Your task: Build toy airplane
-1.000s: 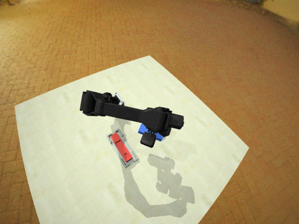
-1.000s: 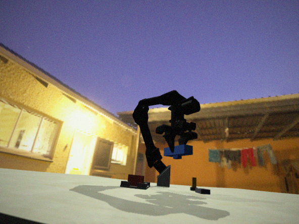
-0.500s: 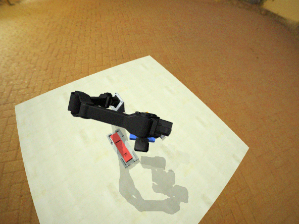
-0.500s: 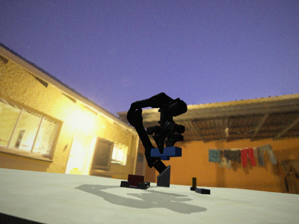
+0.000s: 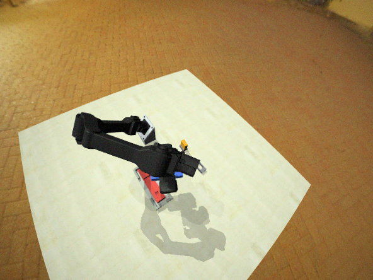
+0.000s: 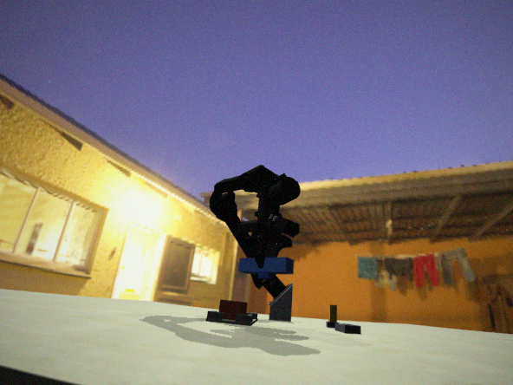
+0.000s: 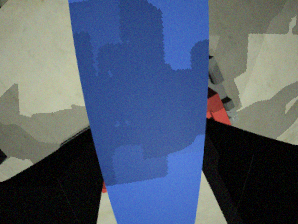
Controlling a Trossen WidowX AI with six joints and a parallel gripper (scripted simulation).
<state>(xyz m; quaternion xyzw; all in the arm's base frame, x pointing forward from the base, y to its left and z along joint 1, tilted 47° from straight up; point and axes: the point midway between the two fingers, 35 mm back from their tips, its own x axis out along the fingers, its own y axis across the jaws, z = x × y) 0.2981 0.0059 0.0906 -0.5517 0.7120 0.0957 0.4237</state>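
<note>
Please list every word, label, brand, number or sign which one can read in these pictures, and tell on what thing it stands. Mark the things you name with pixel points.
No text can be read in any view.
Small pale marks on the dark arm (image 5: 116,147) (image 6: 262,208): too small and blurred to tell whether they are lettering.

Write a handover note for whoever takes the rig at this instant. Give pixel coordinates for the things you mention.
Claw (image 6: 261,265) (image 7: 147,127): shut on the blue wing (image 5: 179,175) (image 6: 277,264) (image 7: 145,100), held up in the air.
Done: red fuselage (image 5: 154,188) (image 6: 234,309) (image 7: 218,109) lies in the grey cradle (image 5: 170,198) (image 6: 246,320) (image 7: 216,70).
Waiting: orange tail fin (image 5: 184,144) (image 6: 333,313), upright, away from the cradle.
Left: fit wing, fit fin, let go, move clear.
</note>
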